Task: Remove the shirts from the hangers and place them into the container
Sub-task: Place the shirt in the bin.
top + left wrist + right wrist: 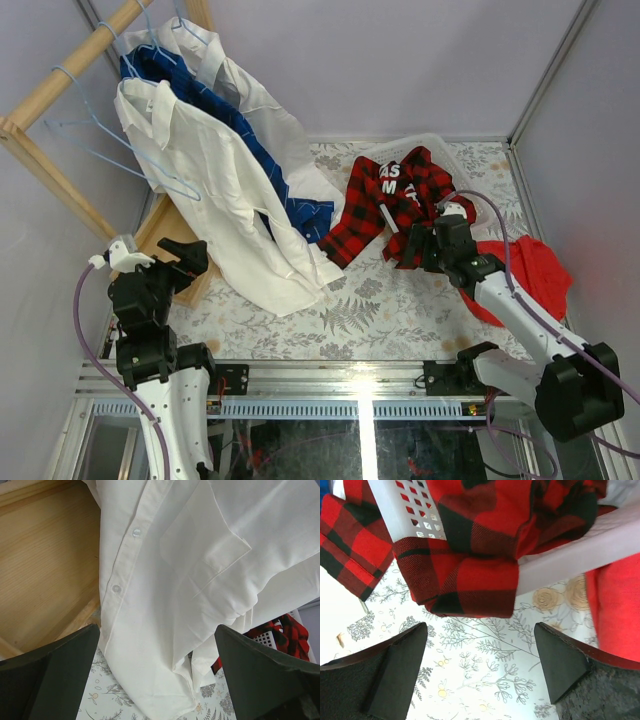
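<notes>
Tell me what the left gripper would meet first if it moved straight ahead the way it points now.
Probably the front white shirt, which fills its view; the open left gripper faces it, but depth is unclear.

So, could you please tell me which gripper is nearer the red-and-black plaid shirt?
Right. The right gripper hovers just at the plaid shirt's near hem, jaws open; the left gripper is far off to the left, facing the white shirt.

**Rack, Red Cloth and a Printed Desk**

A wooden rack [60, 85] slants across ten o'clock, with its flat base board [162, 228] at nine. The desk [390, 310] carries a fern-and-flower print. A plain red cloth [540, 272] lies crumpled at three o'clock.
</notes>
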